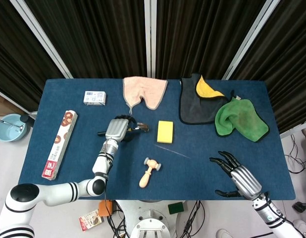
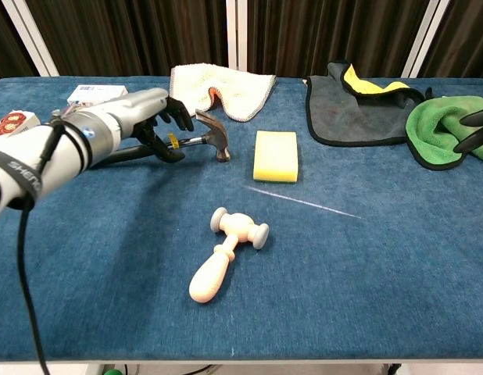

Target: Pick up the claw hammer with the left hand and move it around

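Observation:
The claw hammer lies flat on the blue table, its black handle pointing left and its steel head beside the yellow sponge. My left hand is over the middle of the handle. Its fingers curl over the far side and the thumb reaches under the near side, with gaps showing around the shaft. The hand hides part of the handle. My right hand hovers at the near right corner with its fingers spread and nothing in it. Only its fingertips show in the chest view.
A wooden mallet lies near the front centre, a yellow sponge right of the hammer head. At the back lie a pink towel, a grey-yellow cloth and a green cloth. A small box and a long box are on the left.

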